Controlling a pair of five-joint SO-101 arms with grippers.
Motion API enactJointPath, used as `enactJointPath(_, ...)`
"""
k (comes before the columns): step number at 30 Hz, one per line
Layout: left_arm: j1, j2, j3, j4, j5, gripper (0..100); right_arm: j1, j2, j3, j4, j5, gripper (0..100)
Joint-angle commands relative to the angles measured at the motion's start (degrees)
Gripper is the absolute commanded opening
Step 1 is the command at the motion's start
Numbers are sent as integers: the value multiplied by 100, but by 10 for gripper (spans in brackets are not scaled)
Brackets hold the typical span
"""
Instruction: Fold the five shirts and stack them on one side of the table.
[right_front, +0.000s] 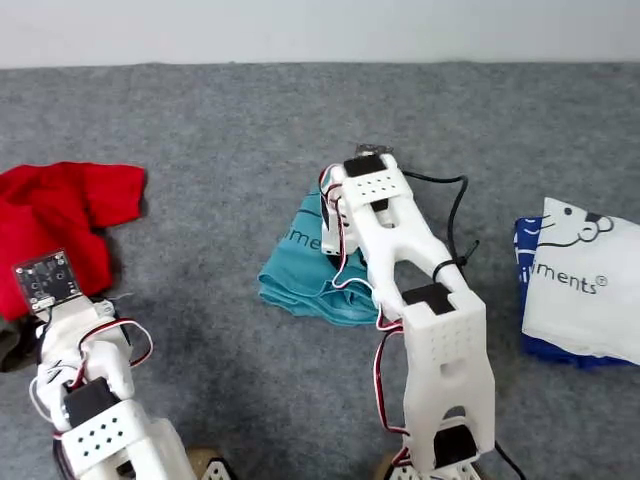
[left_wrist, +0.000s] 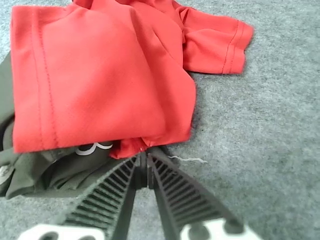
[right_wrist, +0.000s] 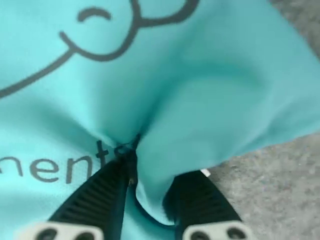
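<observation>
A red shirt (right_front: 62, 212) lies crumpled at the table's left side, partly on top of a dark olive shirt (left_wrist: 55, 172). My left gripper (left_wrist: 145, 161) is shut and empty by the red shirt's (left_wrist: 100, 75) near edge. In the middle of the table lies a teal shirt (right_front: 300, 272) with dark print, roughly folded. The right arm (right_front: 385, 215) reaches over it. My right gripper (right_wrist: 137, 160) is shut on a bunched fold of the teal shirt (right_wrist: 200, 90); one fingertip is hidden under the cloth. At the right side, a white printed shirt (right_front: 585, 285) rests on a folded blue shirt (right_front: 530, 345).
Grey carpet-like table cover (right_front: 220, 130) stretches bare across the back and between the piles. The left arm's base (right_front: 110, 440) and the right arm's base (right_front: 450, 440) stand at the front edge. A black cable (right_front: 455, 215) loops beside the right arm.
</observation>
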Motion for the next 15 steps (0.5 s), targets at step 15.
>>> enactJointPath(15, 26, -79, -48, -141, 0, 15, 1411, -3134, -70, 1631, 2980, 9)
